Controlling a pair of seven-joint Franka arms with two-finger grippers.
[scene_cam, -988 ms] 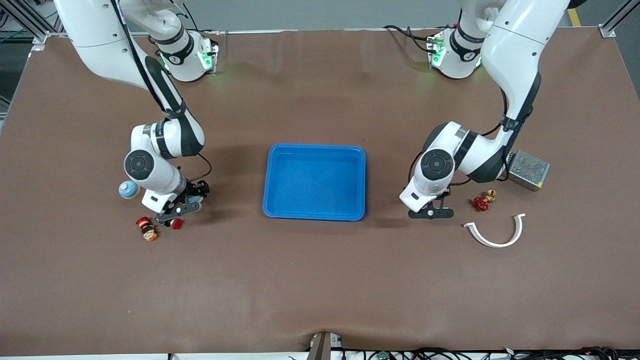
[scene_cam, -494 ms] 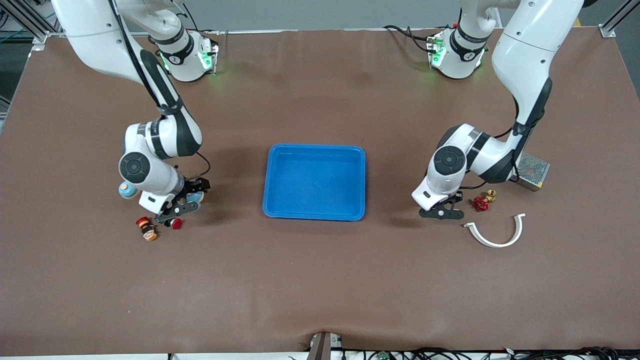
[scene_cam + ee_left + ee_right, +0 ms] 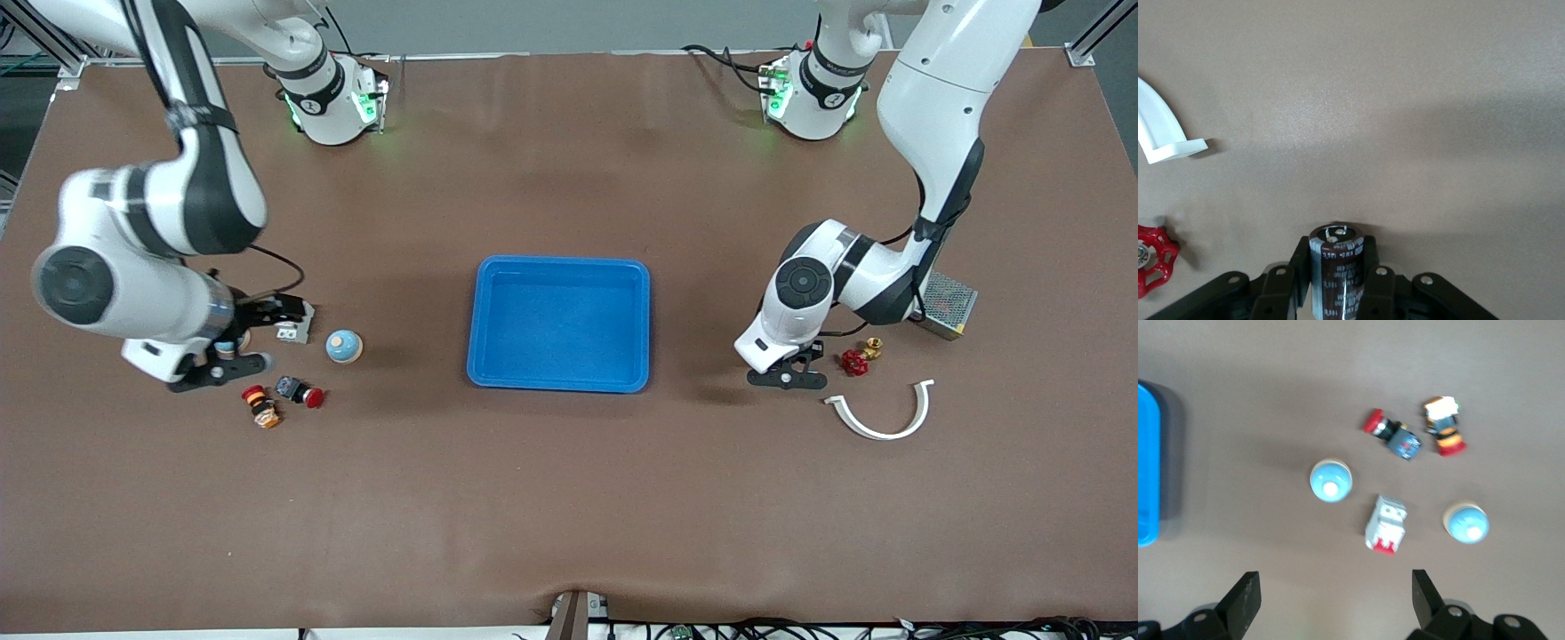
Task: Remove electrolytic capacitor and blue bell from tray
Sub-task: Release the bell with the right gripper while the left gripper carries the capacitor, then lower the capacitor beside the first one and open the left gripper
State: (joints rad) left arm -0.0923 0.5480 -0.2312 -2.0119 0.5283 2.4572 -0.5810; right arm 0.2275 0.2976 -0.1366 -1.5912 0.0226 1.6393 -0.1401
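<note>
Left wrist view shows the left gripper (image 3: 1337, 280) clamped on a dark electrolytic capacitor (image 3: 1335, 267), over the table near a red valve handle (image 3: 854, 362). The right gripper (image 3: 1331, 600) hangs with fingers spread wide above a blue bell (image 3: 343, 346), which sits on the table toward the right arm's end, well apart from the tray (image 3: 480, 320).

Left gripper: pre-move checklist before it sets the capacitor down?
1. Left gripper shut on the capacitor: ok.
2. Capacitor out of the tray: ok.
3. Table under the left gripper bare: ok; red valve and white curved piece lie beside it.
4. Blue bell out of the tray, on the table: ok.
5. Right gripper open, holding nothing, over the small parts: ok.
</note>
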